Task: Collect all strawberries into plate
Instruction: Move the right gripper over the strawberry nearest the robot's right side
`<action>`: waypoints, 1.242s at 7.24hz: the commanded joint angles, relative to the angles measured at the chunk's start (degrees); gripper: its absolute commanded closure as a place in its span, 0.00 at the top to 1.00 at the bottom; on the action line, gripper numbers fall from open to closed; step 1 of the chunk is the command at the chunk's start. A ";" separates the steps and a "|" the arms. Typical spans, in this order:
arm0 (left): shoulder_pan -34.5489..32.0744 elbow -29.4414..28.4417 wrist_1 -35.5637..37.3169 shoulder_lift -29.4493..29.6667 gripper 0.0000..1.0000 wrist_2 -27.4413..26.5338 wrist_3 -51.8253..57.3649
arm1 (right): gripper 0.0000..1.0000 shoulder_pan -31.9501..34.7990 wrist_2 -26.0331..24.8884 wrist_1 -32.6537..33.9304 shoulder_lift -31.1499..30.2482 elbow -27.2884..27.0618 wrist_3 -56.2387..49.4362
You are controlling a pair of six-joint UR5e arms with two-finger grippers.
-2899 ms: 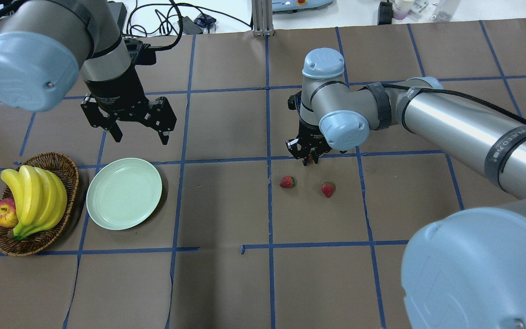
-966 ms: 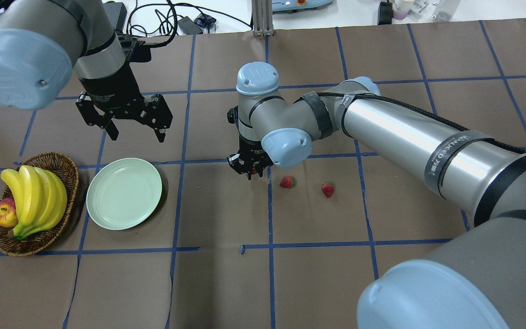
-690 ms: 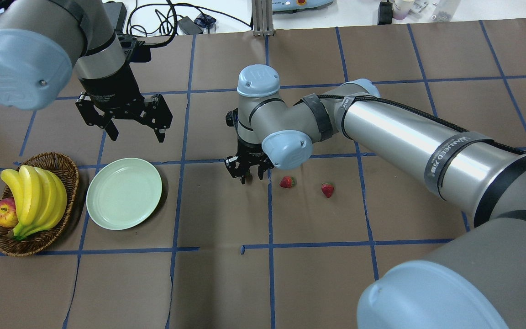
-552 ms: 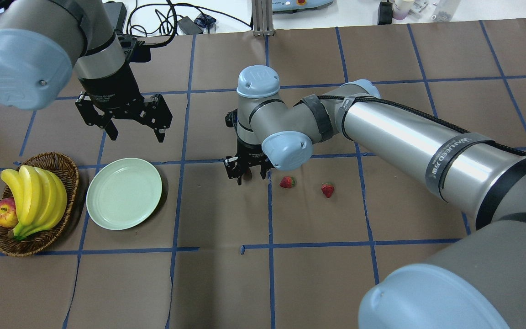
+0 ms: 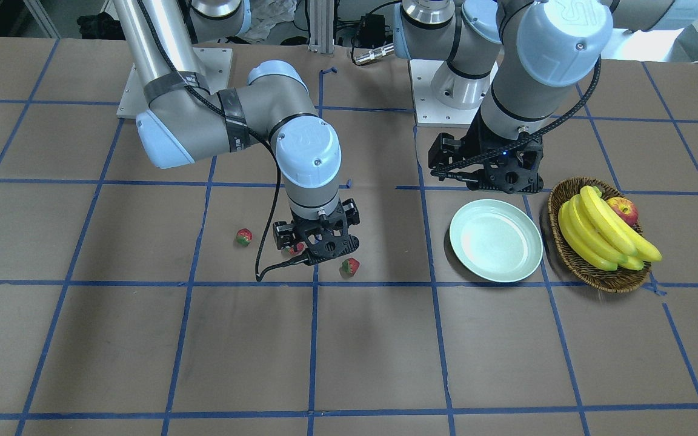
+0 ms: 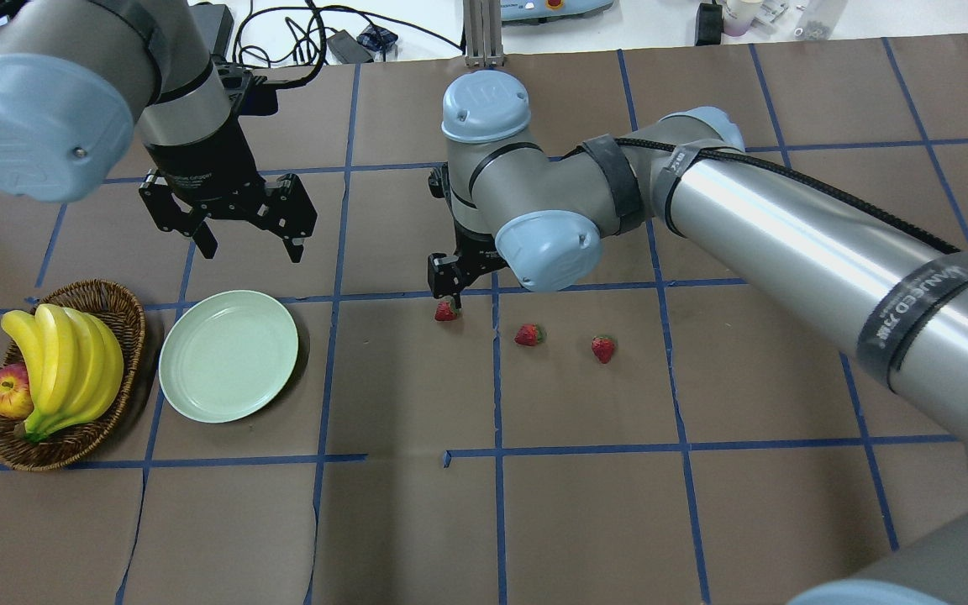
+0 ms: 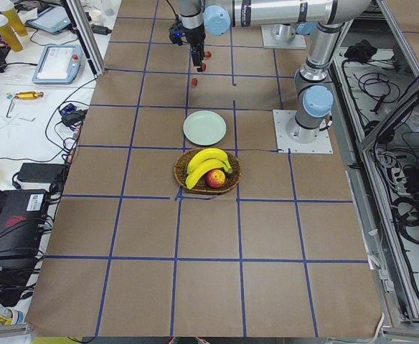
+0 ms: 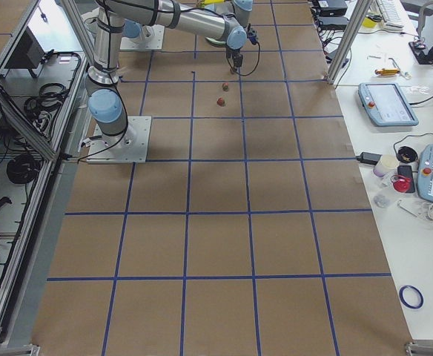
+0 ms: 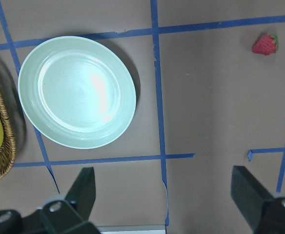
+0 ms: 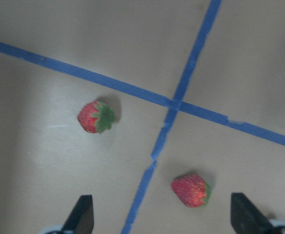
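Note:
Three strawberries lie on the brown table: one just below my right gripper, one in the middle and one at the right. My right gripper hovers open and empty over the left one. Its wrist view shows two strawberries on the table beyond the fingers. The mint-green plate is empty, well to the left. My left gripper hangs open and empty beyond the plate. Its wrist view shows the plate and one strawberry.
A wicker basket with bananas and an apple stands just left of the plate. Blue tape lines grid the table. Cables and gear lie beyond the far edge.
My right gripper carried a strawberry leftward, opened and let it go onto the table. It has since lifted and drawn back a little. The left arm has hardly moved.

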State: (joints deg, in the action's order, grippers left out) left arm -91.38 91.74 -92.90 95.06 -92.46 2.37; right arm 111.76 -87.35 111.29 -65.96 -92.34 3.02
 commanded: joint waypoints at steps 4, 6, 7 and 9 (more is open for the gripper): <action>-0.29 -0.07 0.00 0.12 1.00 0.27 -0.08 | 1.00 -11.20 -1.51 -14.50 -5.41 -0.56 -0.84; -0.73 0.19 -0.09 0.30 1.00 0.27 -0.17 | 1.00 -15.06 -0.98 -16.80 -5.23 -1.43 7.05; -0.90 0.19 -0.09 0.30 1.00 0.35 -0.43 | 1.00 -15.25 -0.63 -16.46 -4.80 -2.57 8.48; -0.90 0.19 -0.09 0.30 1.00 0.44 -0.70 | 1.00 -15.26 -0.10 -6.87 -4.45 -7.39 11.46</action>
State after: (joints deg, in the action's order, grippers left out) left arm -92.25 91.97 -92.99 95.40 -92.06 1.86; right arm 96.63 -87.86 97.84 -70.67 -96.97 12.14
